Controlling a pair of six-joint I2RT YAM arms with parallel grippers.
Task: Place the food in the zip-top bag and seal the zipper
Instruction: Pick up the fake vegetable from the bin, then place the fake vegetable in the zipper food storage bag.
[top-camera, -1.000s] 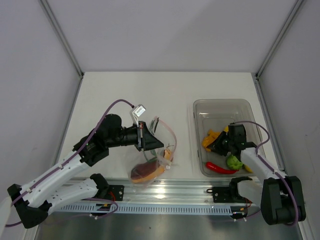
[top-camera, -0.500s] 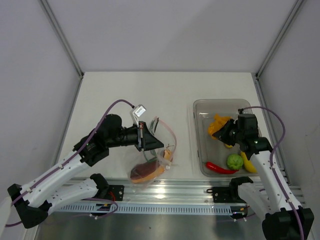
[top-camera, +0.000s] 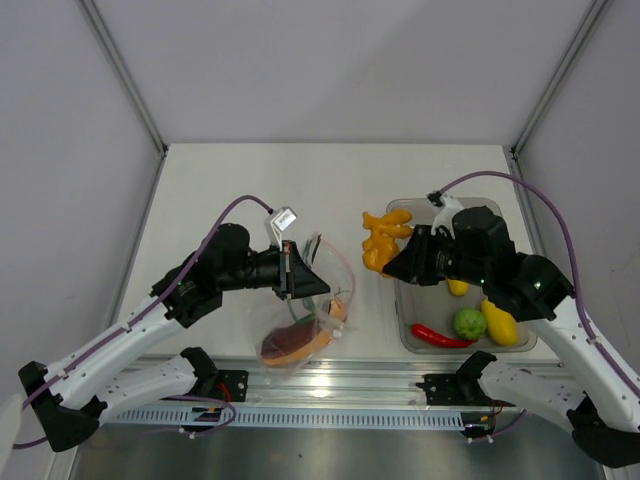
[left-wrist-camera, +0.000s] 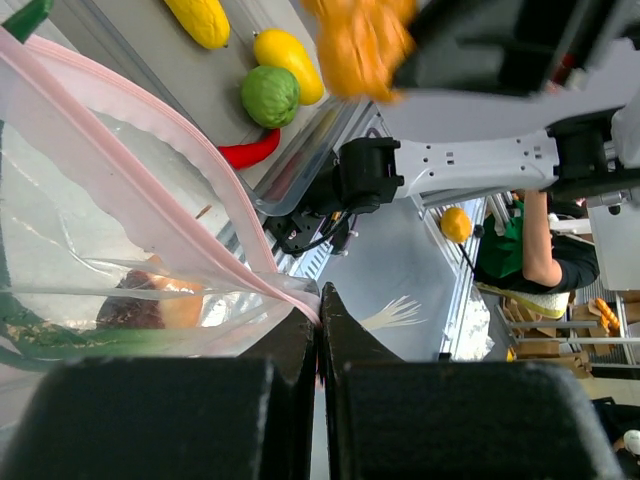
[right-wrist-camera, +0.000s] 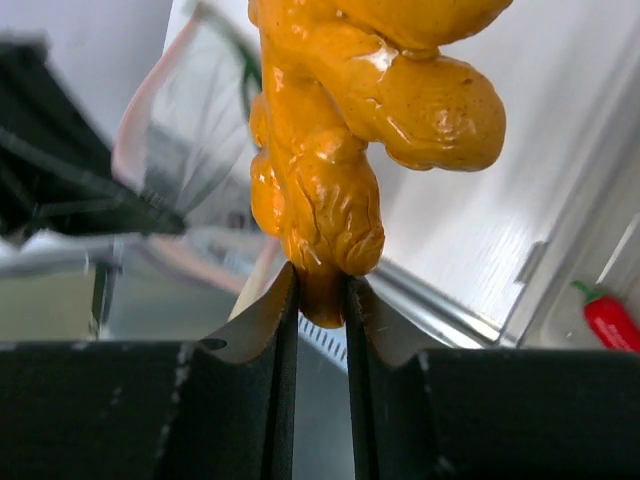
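Orange knobbly food (right-wrist-camera: 350, 150) is pinched by one end in the right end effector (right-wrist-camera: 320, 292); left of it, the left end effector (left-wrist-camera: 318, 312) clamps the bag's (left-wrist-camera: 90, 240) pink zipper (left-wrist-camera: 150, 187).

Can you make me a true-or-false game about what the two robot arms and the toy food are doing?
1. The right pincer is holding an orange chunk. True.
2. The red chili is inside the zip-top bag. False: it lies in the clear bin.
3. The left pincer is pinched shut on the bag's pink zipper. True.
4. The bag has nothing in it. False: a reddish-brown piece lies at its bottom.
5. The green round fruit sits on the bare table. False: it is in the bin, beside the chili.
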